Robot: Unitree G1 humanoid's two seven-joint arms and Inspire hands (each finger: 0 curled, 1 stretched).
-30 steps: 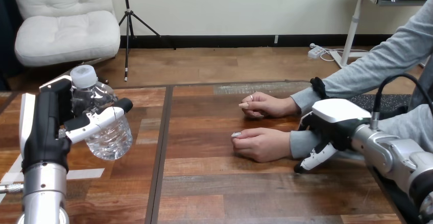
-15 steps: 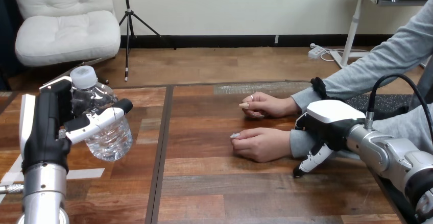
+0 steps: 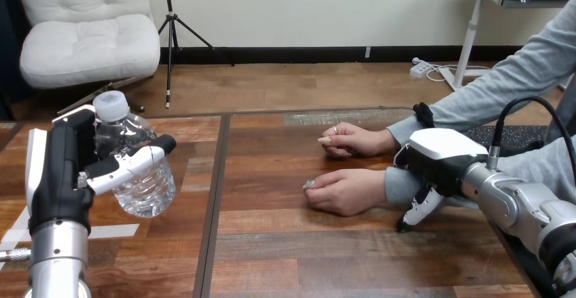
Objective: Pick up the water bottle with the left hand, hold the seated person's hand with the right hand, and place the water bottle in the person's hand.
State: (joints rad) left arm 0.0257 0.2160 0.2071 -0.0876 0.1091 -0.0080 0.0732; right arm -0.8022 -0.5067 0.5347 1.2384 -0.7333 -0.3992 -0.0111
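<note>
The left hand (image 3: pixel 58 176) is clamped on the bottle (image 3: pixel 148 188), thumb and fingers wrapped round its clear body, and carries it upright and clear of the table (image 3: pixel 306 257), out at the 9 o'clock side of the view. Over the last second it has hardly moved, so the pickup looks done and the bottle is waiting.

The change is on the other side. The right hand (image 3: pixel 441 155) has hardly moved across the 3 pictures and still sits over the grey sleeve (image 3: pixel 397 184) at the person's wrist, but its fingers are closing. It touches or nearly touches the sleeve. It has not yet closed on the wrist.

At 9 o'clock of the right hand lies the person's near hand (image 3: pixel 346 193), resting palm down on the table. It has slid slightly towards 9 o'clock in the same second. The person's far hand (image 3: pixel 356 140) rests at 11 o'clock of the right hand, apart from it and unchanged.

The holding step seems to be starting, not finished. The person's near hand is not yet turned up to take anything, and the bottle is well apart from it, so the handover is probably some way off.
</note>
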